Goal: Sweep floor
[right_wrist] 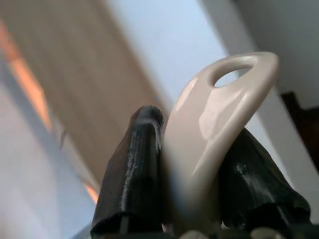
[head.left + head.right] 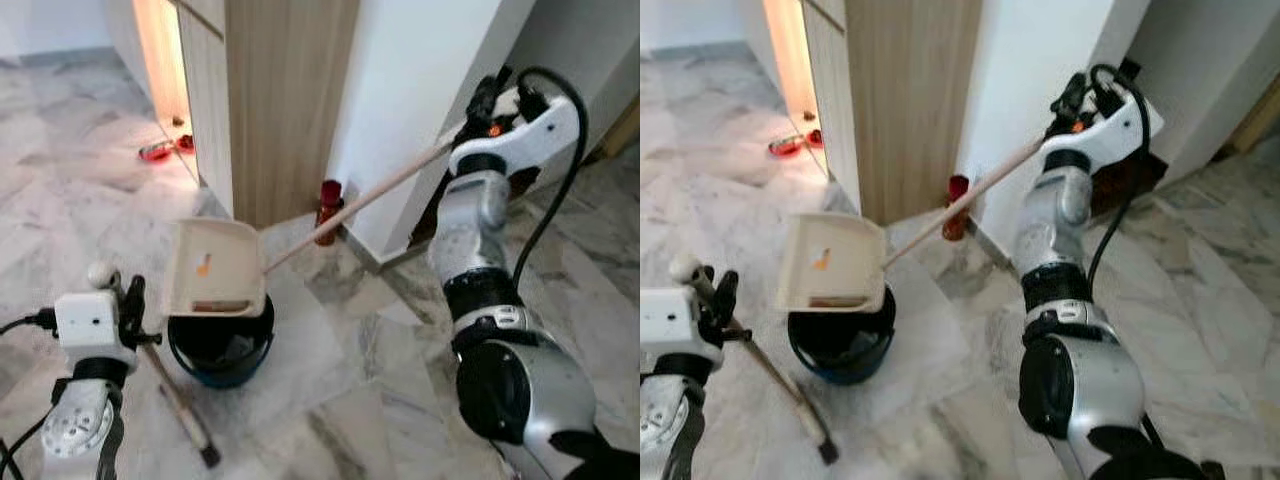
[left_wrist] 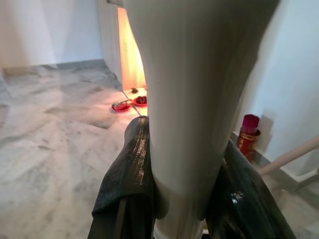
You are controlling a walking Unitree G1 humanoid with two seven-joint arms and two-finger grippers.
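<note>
While dustpan (image 2: 213,268) above bucket (image 2: 220,345), right claw (image 1: 187,164) pinching its looped handle end (image 1: 234,84).

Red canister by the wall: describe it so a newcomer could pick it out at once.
Start at the tall wooden cabinet and follow its foot to the corner where it meets the white wall. The red canister stands upright on the marble floor there, just behind the dustpan's long handle. It is taller than the flat red items farther back by the lit gap.
</note>
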